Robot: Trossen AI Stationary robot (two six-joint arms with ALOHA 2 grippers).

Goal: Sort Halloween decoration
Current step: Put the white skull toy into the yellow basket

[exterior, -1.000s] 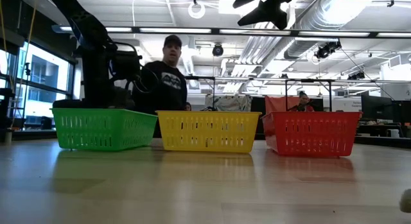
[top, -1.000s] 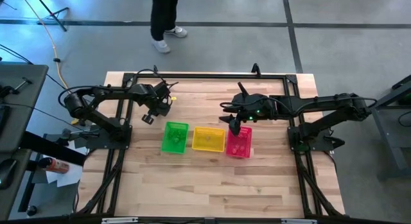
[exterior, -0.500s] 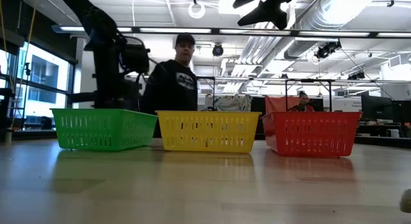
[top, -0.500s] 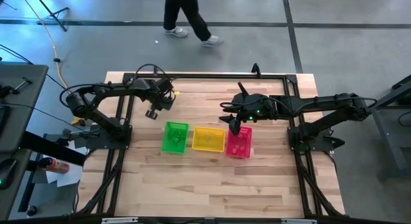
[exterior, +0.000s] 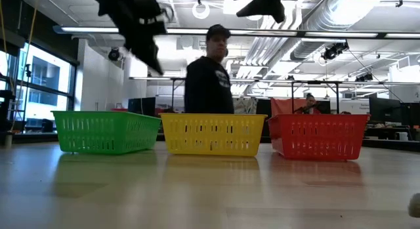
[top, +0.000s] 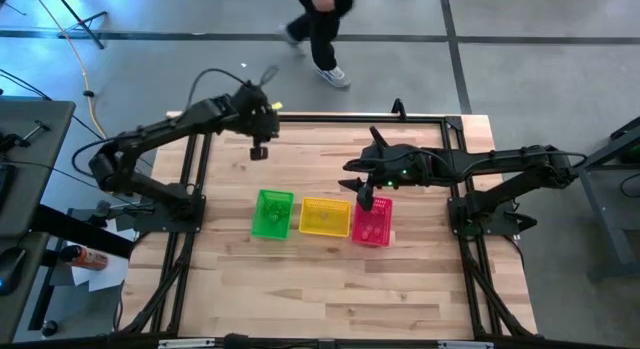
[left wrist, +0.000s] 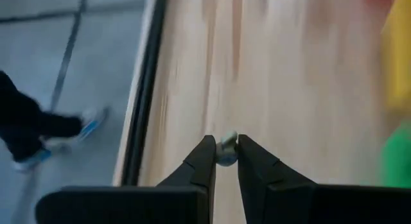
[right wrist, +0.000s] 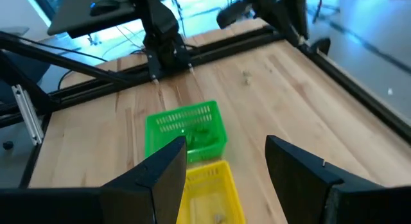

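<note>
My left gripper [top: 259,151] hangs high over the table's far left part, shut on a tiny pale trinket [left wrist: 227,153] of the Halloween decoration. In the low view it [exterior: 156,66] slants down above the green basket [exterior: 105,132]. Green [top: 272,214], yellow [top: 325,217] and pink [top: 372,221] baskets stand in a row mid-table. My right gripper [top: 366,199] hovers open above the pink basket's far end, its fingers [right wrist: 168,161] wide apart with nothing between them. A small speck [right wrist: 245,74] lies on the wood beyond the green basket [right wrist: 186,131]. My left gripper pinches the small pale round trinket [left wrist: 225,147] between its two fingers, at their free ends. The fingers slant down toward the table. The trinket is lifted clear of the wood.
A black frame rail [top: 330,117] runs along the far edge. A person [top: 320,29] [exterior: 210,78] walks on the floor beyond it and shows behind the baskets. Bare wood lies on the near side of the basket row [top: 320,289].
My left gripper has risen well clear of the table, moving toward the far edge and a little to the right, and has rolled and tipped up as it rose. The person behind the table has walked to the right.
</note>
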